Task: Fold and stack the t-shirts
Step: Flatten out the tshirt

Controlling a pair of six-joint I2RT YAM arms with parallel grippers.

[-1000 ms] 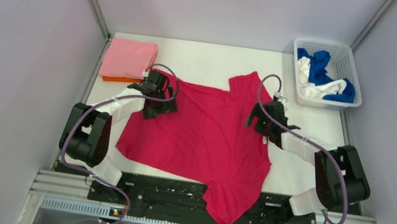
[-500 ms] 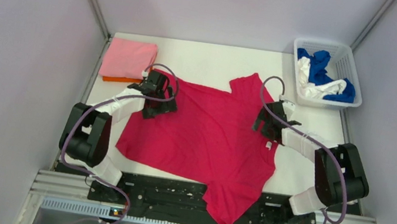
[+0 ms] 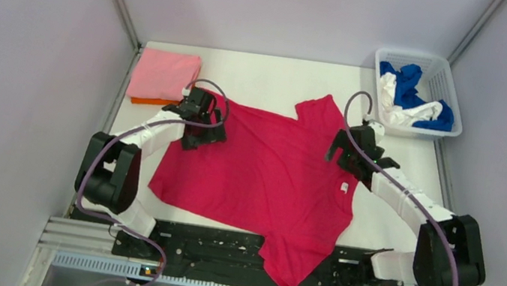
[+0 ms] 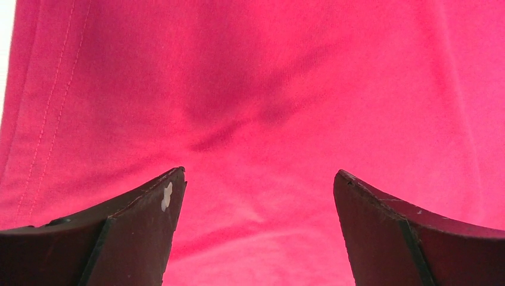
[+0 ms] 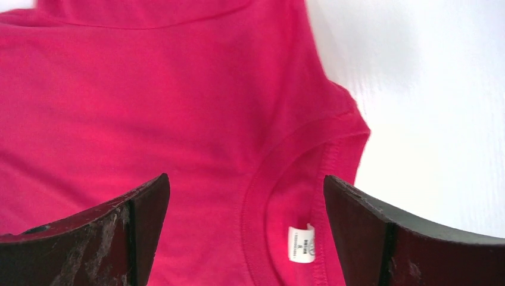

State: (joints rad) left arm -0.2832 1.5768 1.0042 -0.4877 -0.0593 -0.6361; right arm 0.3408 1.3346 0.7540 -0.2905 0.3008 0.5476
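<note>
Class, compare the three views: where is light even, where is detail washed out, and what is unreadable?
Top external: even, soft light, crimson-pink cloth t-shirt sharp. Left wrist: a dim shadowed crease mid-frame, seam stitching crisp at left. Right wrist: the white table is washed out; print on the small white neck label is too soft to read.

Bright, even, diffuse lighting; shadows faint and soft. White surface (image 5: 429, 89) nearly washed out in the right wrist view. Stitching of the shirt (image 4: 268, 89) sharp in both wrist views.
</note>
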